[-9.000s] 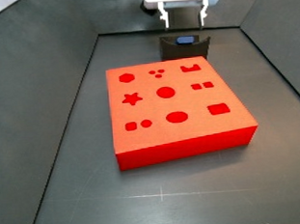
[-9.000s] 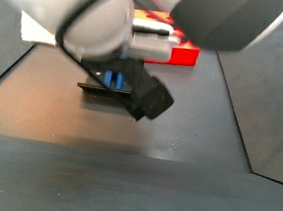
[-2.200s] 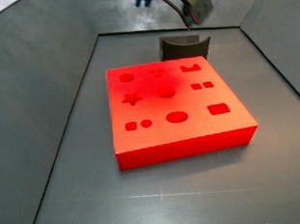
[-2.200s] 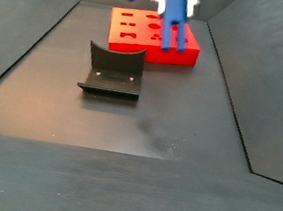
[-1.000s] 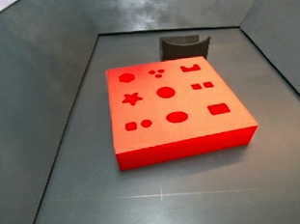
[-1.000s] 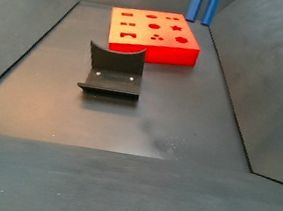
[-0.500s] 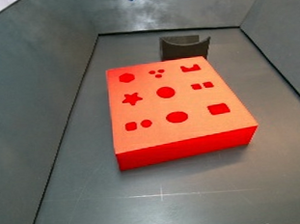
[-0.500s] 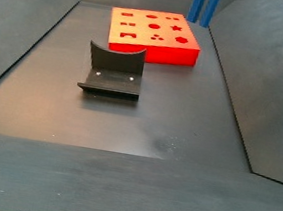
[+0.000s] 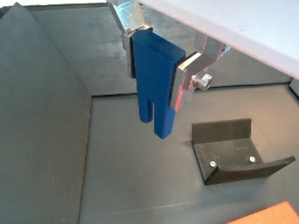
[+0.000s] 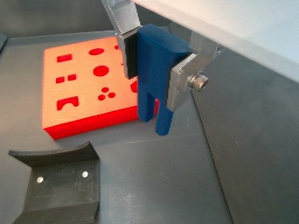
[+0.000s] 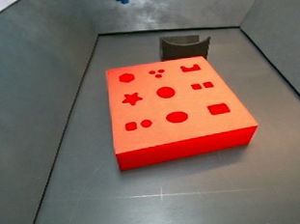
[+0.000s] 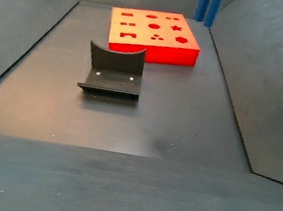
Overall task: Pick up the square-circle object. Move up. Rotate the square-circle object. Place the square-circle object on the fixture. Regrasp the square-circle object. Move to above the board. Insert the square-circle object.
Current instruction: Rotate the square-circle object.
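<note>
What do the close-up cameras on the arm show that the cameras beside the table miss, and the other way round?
Only the wrist views show the gripper, its silver fingers clamped on the blue square-circle object. Only a side view shows the whole red board with all its cutouts and the bin floor around it. Both show the fixture, the board, and the blue object, which in the side views is only a tip at the top edge.

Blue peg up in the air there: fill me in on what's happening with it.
The gripper has its jaws shut on the square-circle object, holding it upright high over the floor, its tip just showing at the top edge of both side views. The fixture stands empty on the dark floor, and the board lies nearby with all its cutouts unfilled. The peg is off the fixture and not yet inserted.
</note>
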You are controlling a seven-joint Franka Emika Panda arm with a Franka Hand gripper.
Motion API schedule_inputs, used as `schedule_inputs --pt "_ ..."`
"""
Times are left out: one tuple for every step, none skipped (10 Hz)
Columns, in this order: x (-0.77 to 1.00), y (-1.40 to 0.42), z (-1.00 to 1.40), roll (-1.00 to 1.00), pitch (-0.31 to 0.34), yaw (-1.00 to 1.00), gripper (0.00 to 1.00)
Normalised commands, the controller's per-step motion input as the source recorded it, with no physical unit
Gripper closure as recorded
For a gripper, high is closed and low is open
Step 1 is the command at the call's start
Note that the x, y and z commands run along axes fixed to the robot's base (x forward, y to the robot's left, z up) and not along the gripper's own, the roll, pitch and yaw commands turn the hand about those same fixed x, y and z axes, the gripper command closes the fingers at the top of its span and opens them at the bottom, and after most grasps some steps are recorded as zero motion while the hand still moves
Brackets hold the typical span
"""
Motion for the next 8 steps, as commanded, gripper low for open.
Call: schedule_inputs --pt "0.01 0.01 0.02 -0.02 0.018 -1.0 1.0" --pt "-0.01 0.01 0.01 -0.02 0.018 -1.0 1.0" --pt "-0.01 0.01 0.01 -0.02 0.019 -1.0 1.0" --pt "-0.01 0.01 0.01 -0.02 0.02 -1.0 1.0" --pt "-0.01 0.01 0.01 -0.02 0.021 -1.0 1.0" --pt "-0.01 0.01 0.01 -0.03 0.023 -1.0 1.0" --pt "-0.01 0.01 0.01 -0.03 0.023 -1.0 1.0" --pt "-0.01 0.01 0.01 -0.03 0.025 -1.0 1.0"
